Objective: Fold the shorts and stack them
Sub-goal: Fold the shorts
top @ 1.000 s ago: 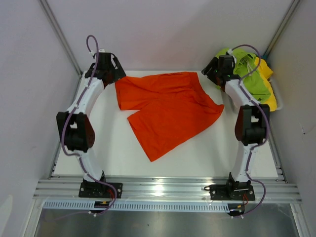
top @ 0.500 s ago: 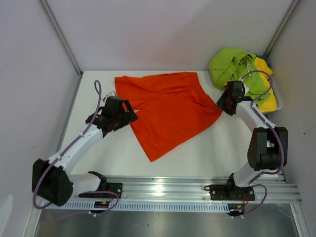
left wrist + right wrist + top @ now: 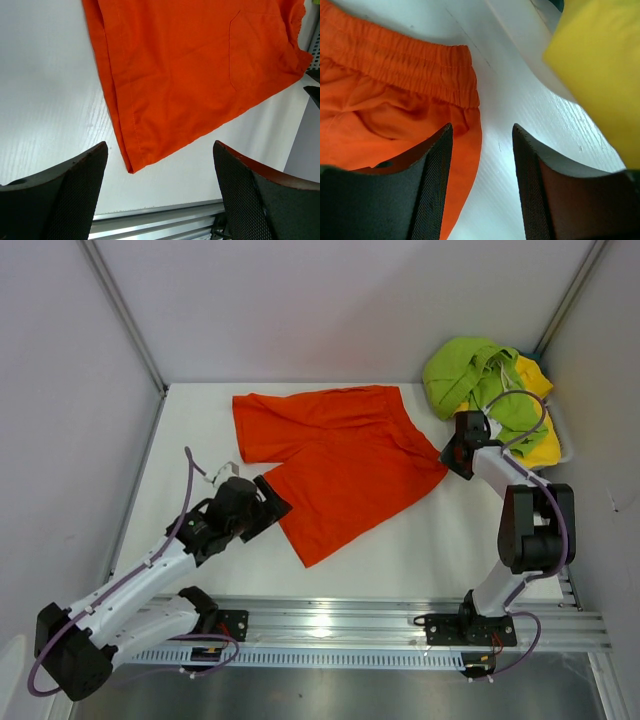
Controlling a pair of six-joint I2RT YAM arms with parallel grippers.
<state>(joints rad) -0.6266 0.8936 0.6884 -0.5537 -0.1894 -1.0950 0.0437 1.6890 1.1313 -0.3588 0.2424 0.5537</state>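
The orange shorts (image 3: 340,455) lie spread flat in the middle of the white table. My left gripper (image 3: 274,500) hovers at the near-left leg with its jaws wide open. In the left wrist view the leg's hem corner (image 3: 132,167) sits between the fingers (image 3: 75,190), untouched. My right gripper (image 3: 448,455) is low at the right end of the elastic waistband (image 3: 420,70), open. The fabric's side edge (image 3: 470,145) runs up between its jaws, close to the left finger (image 3: 427,185). Lime green shorts (image 3: 475,375) and yellow shorts (image 3: 540,445) are heaped at the back right.
A white basket (image 3: 565,440) at the back right corner holds the green and yellow shorts, just behind my right gripper. Grey walls close in the table on three sides. An aluminium rail (image 3: 330,620) runs along the near edge.
My left arm swung from the back-left corner down to the near leg hem. My right arm came off the basket to the waistband end, and its jaws have narrowed.
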